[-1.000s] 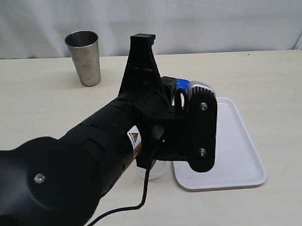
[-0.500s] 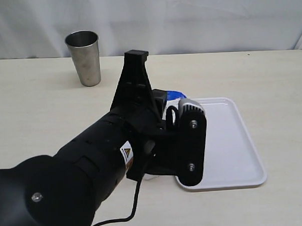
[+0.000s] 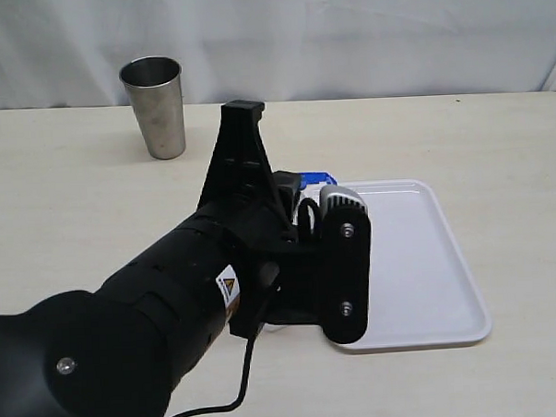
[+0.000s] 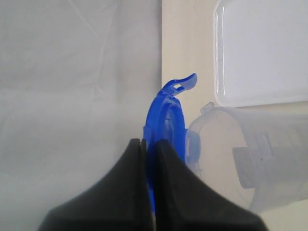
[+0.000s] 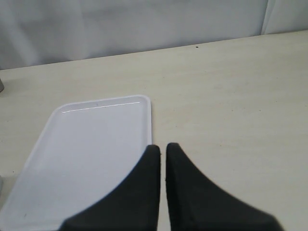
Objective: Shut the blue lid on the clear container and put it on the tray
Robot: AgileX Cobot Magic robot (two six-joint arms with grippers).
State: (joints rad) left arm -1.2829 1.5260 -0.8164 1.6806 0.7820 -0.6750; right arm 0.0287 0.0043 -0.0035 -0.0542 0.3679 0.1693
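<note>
Currently: left gripper (image 4: 149,144) clamped on lid (image 4: 168,110) — blue, edge-on, one flap sticking out, just beside container (image 4: 240,149) mouth. Container translucent, off tray (image 4: 260,53), by its edge. Right gripper (image 5: 162,148) closed on itself.

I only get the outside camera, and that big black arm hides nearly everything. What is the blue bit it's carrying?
Observer: A blue lid, pinched edge-on in the shut left gripper.
Visitor: Where's its cup?
Observer: The clear container has its open mouth facing the lid, right next to it. The lid isn't on.
Visitor: And the other gripper?
Observer: The right gripper is shut and empty, beside the tray.
</note>
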